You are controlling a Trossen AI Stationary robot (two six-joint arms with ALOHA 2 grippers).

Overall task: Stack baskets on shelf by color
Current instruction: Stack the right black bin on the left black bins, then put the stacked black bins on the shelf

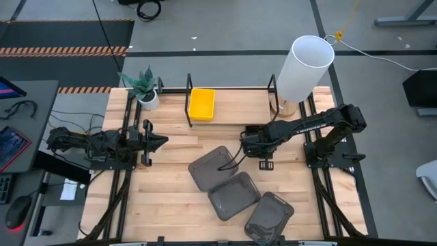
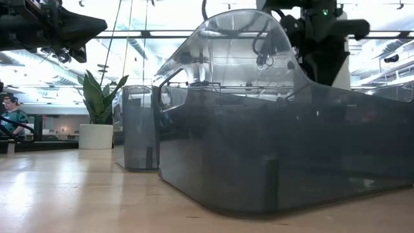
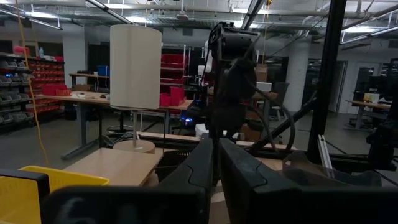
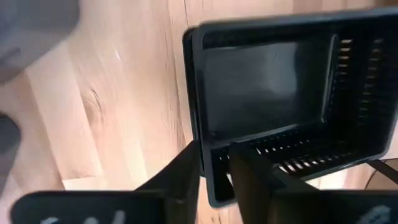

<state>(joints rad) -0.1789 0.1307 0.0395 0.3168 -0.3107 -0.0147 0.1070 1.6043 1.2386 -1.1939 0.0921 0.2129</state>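
Hidden, cropped and blurred parts of the scene

In the high view the nearest grey basket [image 1: 269,218] is cut by the near edge, and the black basket under the right gripper [image 1: 241,141] is hidden by the arm. In the low view most of the table is blocked by a grey basket wall [image 2: 284,149], cropped at the right. In the right wrist view the black basket [image 4: 292,93] is blurred and cut off at the right edge; whether its wall is pinched cannot be told. The yellow basket [image 3: 56,180] is partly hidden behind the left gripper [image 3: 216,163].
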